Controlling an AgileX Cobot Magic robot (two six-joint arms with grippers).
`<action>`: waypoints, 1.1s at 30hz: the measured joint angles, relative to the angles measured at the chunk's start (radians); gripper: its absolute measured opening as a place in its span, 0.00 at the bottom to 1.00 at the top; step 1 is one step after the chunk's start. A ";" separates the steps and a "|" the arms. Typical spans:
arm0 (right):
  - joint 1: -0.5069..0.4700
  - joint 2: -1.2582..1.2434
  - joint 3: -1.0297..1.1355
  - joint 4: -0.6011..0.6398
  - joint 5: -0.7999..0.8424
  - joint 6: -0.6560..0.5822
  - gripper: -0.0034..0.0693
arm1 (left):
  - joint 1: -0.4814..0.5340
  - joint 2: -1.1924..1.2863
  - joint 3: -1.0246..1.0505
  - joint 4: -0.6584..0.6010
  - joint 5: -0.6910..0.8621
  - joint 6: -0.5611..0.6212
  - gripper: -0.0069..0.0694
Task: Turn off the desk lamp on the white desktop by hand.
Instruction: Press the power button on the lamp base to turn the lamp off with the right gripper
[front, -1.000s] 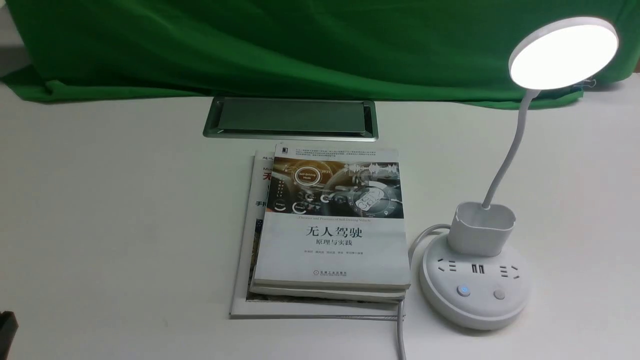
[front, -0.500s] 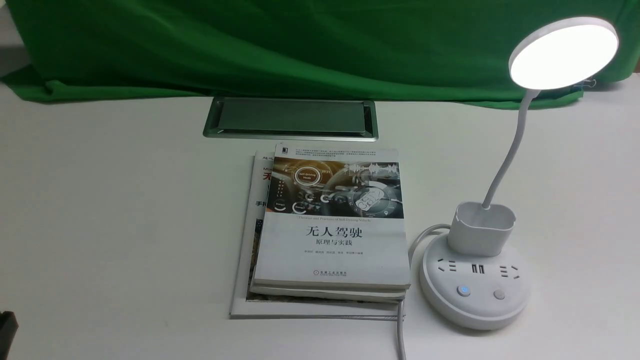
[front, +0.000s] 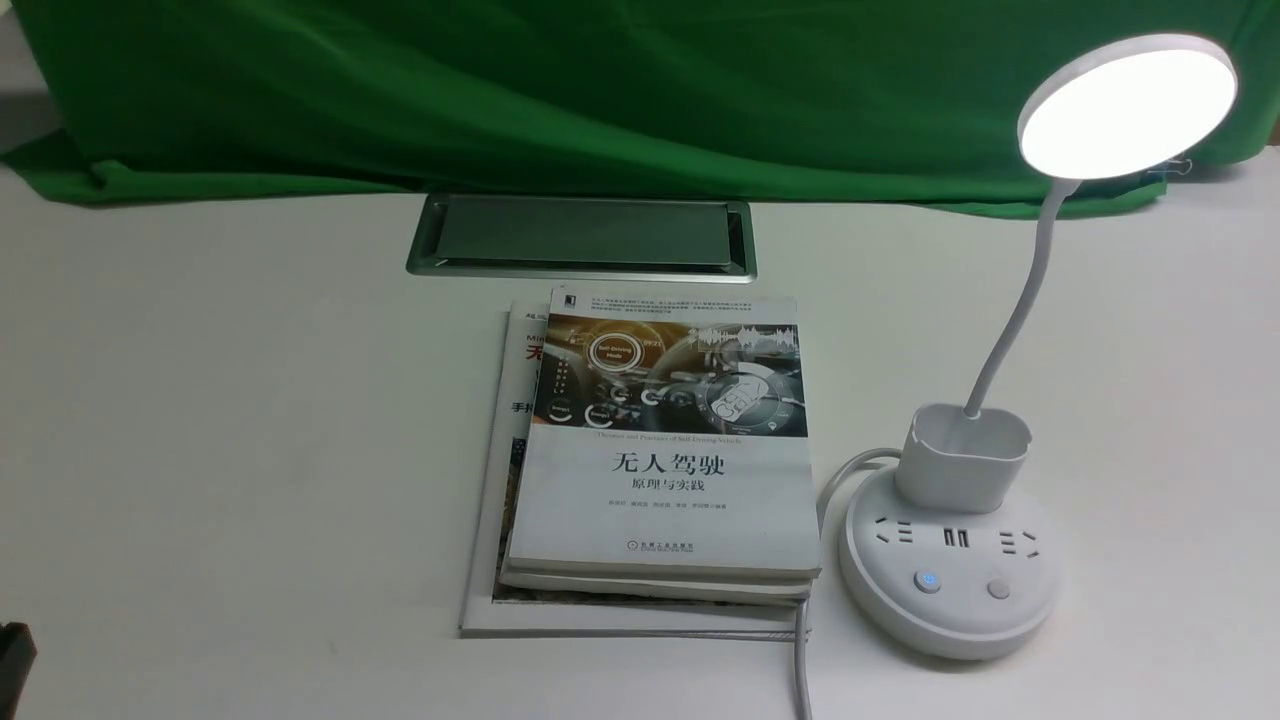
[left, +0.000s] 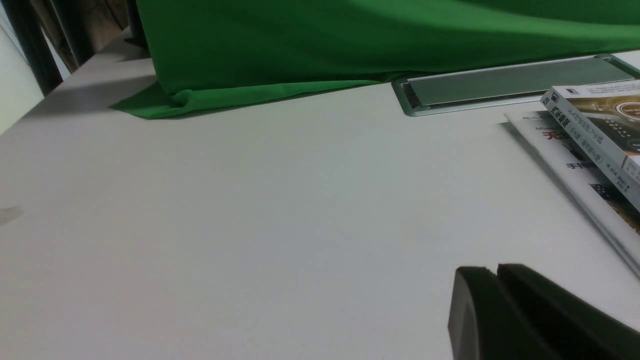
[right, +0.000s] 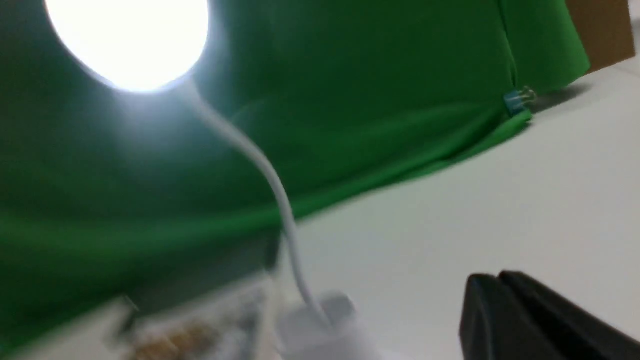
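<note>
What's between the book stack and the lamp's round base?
Only the lamp's white cord, curving over bare desktop between books and base; the front view shows it.

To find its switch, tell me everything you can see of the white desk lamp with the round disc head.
The white, plastic-looking desk lamp stands upright on the off-white desktop, right of the stacked books. Its flat disc head glows, lit. A thin curved gooseneck rises from a cup-shaped holder on a round base with sockets and two buttons; the left button shows a blue light. Its white cord runs beside the books toward the robot. Nothing grips it.
</note>
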 joint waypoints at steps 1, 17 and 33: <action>0.000 0.000 0.000 0.002 -0.017 0.045 0.12 | 0.000 0.000 0.000 0.000 0.000 0.000 0.12; 0.134 0.346 -0.394 0.004 0.476 -0.230 0.12 | 0.000 0.000 0.000 0.000 0.000 0.000 0.12; 0.245 1.270 -0.884 -0.041 0.869 -0.394 0.11 | 0.000 0.000 0.000 0.000 0.000 0.000 0.12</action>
